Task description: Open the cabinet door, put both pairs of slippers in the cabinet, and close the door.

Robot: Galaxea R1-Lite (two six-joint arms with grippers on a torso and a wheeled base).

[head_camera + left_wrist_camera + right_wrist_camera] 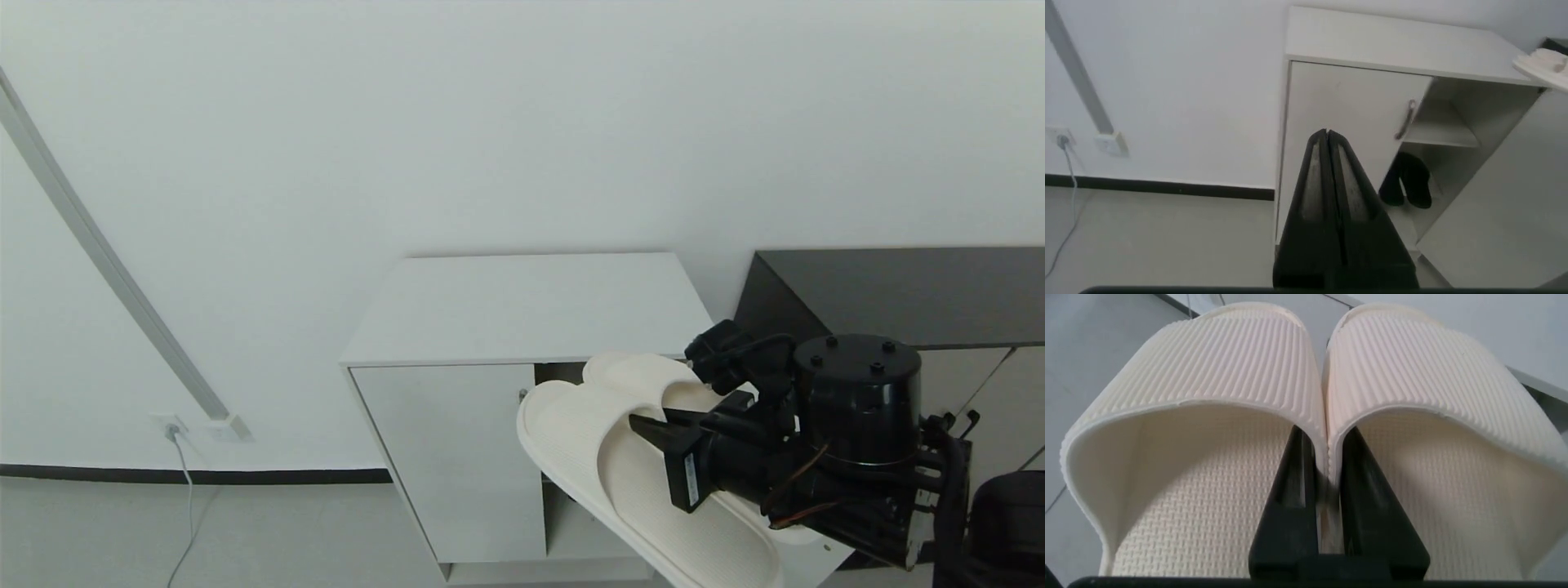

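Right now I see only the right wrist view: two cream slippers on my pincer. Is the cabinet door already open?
Observer: Yes. The left wrist view shows the right door of the cabinet open and the left door shut.
Operator: Is anything inside?
Observer: A black pair of slippers is inside, under the shelf.
Operator: And the left pincer?
Observer: The left pincer is shut and empty, facing the cabinet.
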